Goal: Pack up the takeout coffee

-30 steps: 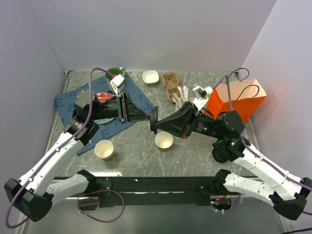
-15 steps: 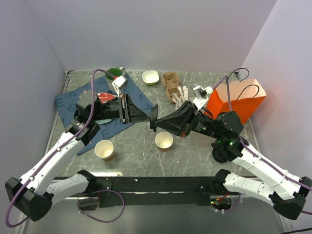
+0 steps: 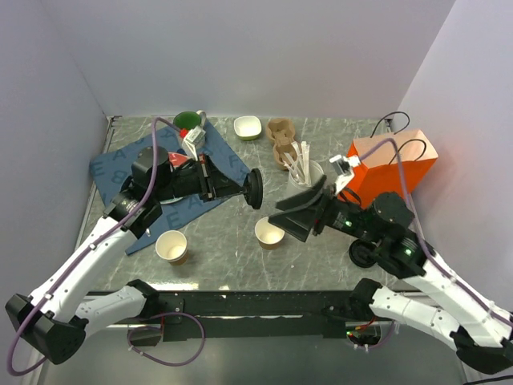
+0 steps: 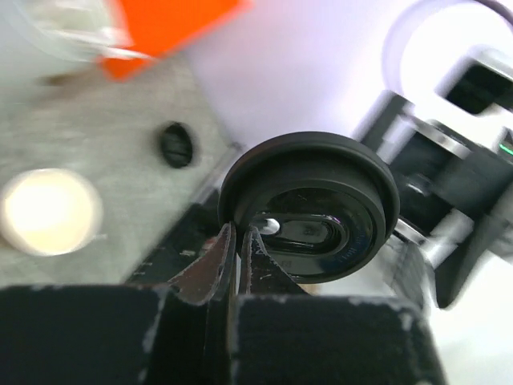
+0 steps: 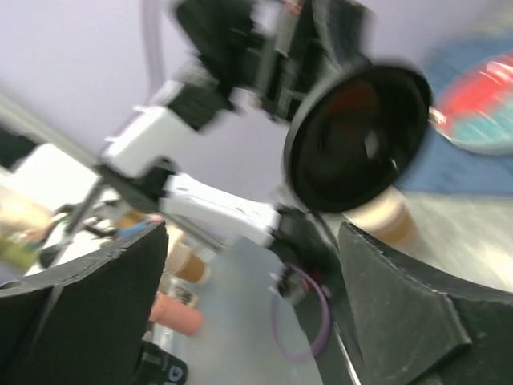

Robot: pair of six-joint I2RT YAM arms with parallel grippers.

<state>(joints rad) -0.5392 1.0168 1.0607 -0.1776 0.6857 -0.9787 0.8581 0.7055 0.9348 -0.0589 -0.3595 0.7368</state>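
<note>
Lavender panels wall the grey marble table (image 3: 216, 241) at the back and both sides, and the black rail with my bases closes the near edge. Bare marble shows between the two lidless paper cups (image 3: 172, 247). Room is tighter on the right, where the orange bag (image 3: 393, 164) stands by the wall. The blue cloth (image 3: 108, 172) carries dark blue letters I cannot read. My left arm reaches over that cloth, wrist pointing right. My left pincer (image 3: 247, 190) is clamped on the rim of a black lid (image 3: 256, 190), held on edge above the table. My right pincer (image 3: 295, 212) faces it, fingers spread wide, gripping nothing, apart from the lid. I cannot find a lidded takeout coffee in any view.
</note>
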